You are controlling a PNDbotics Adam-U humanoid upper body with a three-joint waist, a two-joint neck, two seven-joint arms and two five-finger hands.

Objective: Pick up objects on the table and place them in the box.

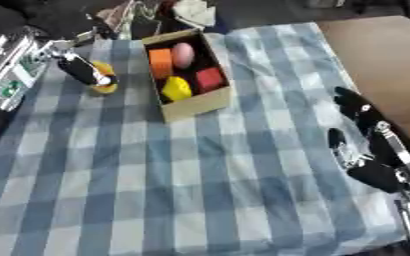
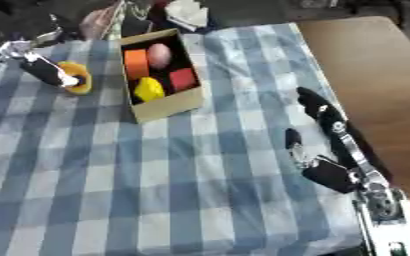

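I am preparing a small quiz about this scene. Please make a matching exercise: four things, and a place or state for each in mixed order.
Things:
1. red block
2. pink egg-shaped thing
3. yellow ring-shaped thing
4. right hand

Places or states:
A. on the cloth, left of the box
B. in the box, far end
C. open, over the cloth's right side
D. in the box, by its right wall

Pairs: 1-D, 2-B, 3-A, 4-C
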